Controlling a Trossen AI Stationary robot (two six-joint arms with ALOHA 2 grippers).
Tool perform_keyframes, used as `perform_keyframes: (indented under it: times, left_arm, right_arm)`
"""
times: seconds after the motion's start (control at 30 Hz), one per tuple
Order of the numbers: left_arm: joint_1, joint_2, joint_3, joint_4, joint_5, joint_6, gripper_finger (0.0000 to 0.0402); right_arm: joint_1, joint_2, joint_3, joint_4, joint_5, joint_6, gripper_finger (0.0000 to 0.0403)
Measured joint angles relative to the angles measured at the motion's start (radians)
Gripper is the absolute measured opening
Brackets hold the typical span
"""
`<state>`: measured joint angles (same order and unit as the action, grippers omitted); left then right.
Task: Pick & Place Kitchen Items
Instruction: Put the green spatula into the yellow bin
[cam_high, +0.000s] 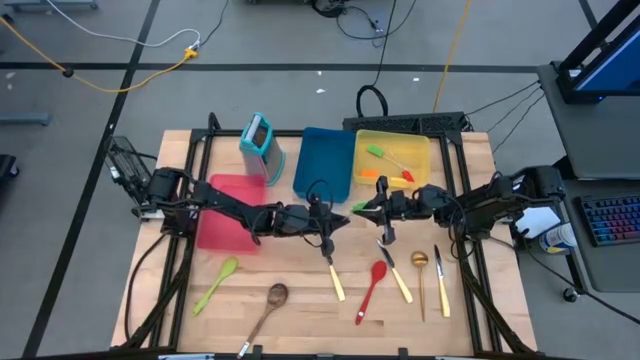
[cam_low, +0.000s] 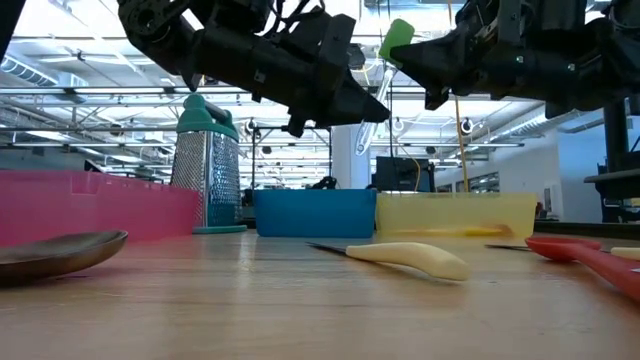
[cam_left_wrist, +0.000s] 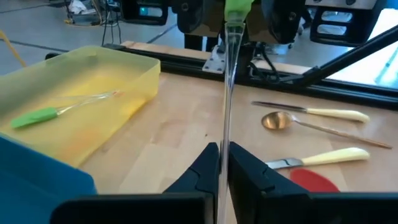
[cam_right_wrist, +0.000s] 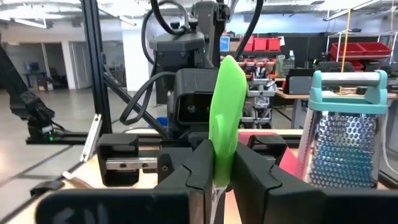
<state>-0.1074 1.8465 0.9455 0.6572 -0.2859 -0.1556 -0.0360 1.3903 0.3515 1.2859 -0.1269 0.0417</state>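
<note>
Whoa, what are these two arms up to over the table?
Both arms meet above the middle of the table, each gripping the same green spatula. The right gripper is shut on its green head; the left gripper is shut on its clear handle, so it looks like a hand-over between them. Behind stand a red tray, a blue tray and a yellow tray with two spatulas already inside. Knives, spoons and a green spoon lie on the table.

free: bare wood beside green spoon | blocked: centre, both arms meet over knives
</note>
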Motion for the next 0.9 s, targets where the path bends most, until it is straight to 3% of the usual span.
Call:
perform_keyframes:
  times: [0.23, 0.63, 0.9]
  left_arm:
    - [-0.013, 0.000, 0.000, -0.059, -0.016, -0.028, 0.0013]
    - [-0.055, 0.000, 0.000, -0.178, -0.081, -0.059, 0.0011]
    - [-0.077, 0.000, 0.000, -0.218, -0.090, -0.075, 0.0012]
  right_arm:
    - [-0.003, 0.000, 0.000, -0.046, -0.002, -0.029, 0.0045]
    - [-0.003, 0.000, 0.000, -0.041, -0.001, -0.066, 0.0094]
    - [-0.003, 0.000, 0.000, -0.041, -0.001, -0.082, 0.0086]
